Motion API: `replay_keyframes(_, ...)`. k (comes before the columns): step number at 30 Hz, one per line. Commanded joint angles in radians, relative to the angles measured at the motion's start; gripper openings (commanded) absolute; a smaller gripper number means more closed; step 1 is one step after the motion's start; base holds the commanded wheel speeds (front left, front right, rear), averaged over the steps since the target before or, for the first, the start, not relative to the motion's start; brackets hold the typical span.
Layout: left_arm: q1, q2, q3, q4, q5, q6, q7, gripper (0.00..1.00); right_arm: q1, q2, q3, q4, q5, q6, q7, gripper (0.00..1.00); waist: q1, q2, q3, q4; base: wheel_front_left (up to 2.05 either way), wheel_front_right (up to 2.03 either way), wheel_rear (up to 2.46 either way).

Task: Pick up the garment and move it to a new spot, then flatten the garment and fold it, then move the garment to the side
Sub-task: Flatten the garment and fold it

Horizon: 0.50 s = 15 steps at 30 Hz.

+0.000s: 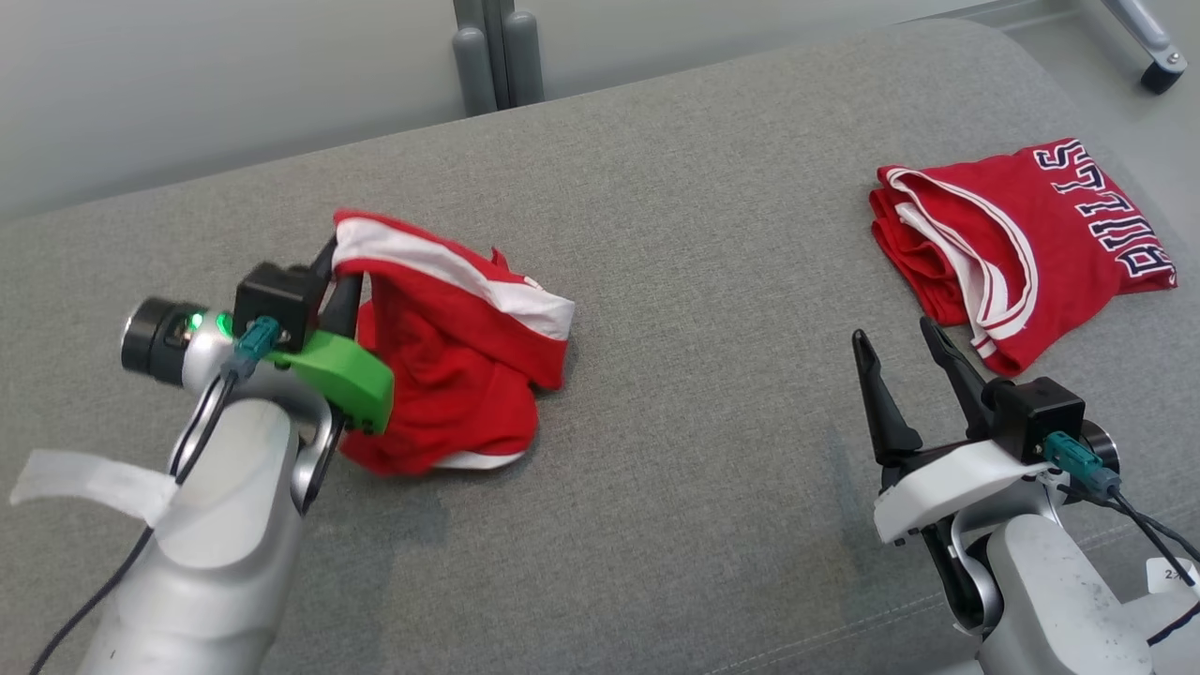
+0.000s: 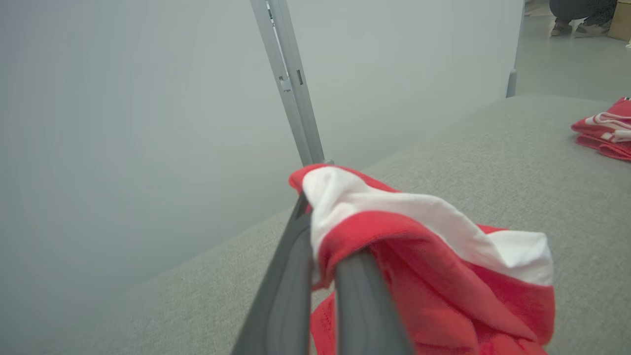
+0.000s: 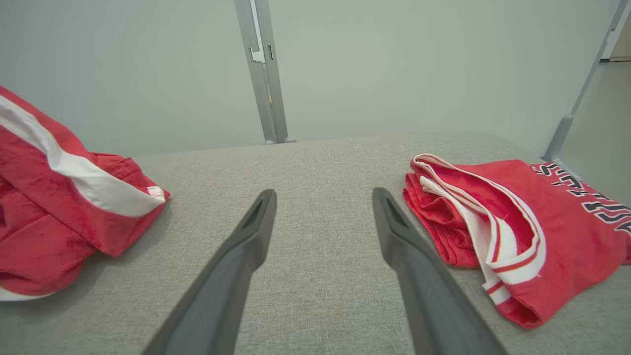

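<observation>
The garment (image 1: 450, 375) is a crumpled red piece with a white band, lying at the left of the grey padded surface (image 1: 675, 234). One edge of it is lifted. My left gripper (image 1: 342, 272) is shut on that banded edge; in the left wrist view the cloth (image 2: 434, 256) drapes over the closed fingers (image 2: 291, 276). The right wrist view has the garment (image 3: 49, 207) at its left. My right gripper (image 1: 893, 333) stands open and empty at the right, its fingers (image 3: 236, 256) over bare surface.
A second red garment with dark lettering, folded (image 1: 1022, 234) (image 3: 517, 222), lies at the far right just beyond my right gripper. A pale wall with a grey post (image 1: 497, 56) runs behind the surface. A caster wheel (image 1: 1161, 75) stands on the floor at the top right.
</observation>
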Motion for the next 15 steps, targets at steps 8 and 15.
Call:
replay_keyframes(8,-0.105,0.005,-0.007,-0.157,0.094,0.028,-0.002,0.0,0.012,0.006,-0.001,0.007,0.002,-0.001,-0.003,1.0,0.0,0.0,-0.012,0.005,0.0,0.0,0.0)
replay_keyframes(15,0.096,0.04,0.05,-0.093,0.069,0.076,-0.001,0.0,0.025,0.001,-0.019,0.003,0.004,-0.001,-0.003,1.0,0.0,0.0,-0.008,0.027,0.0,0.0,0.0)
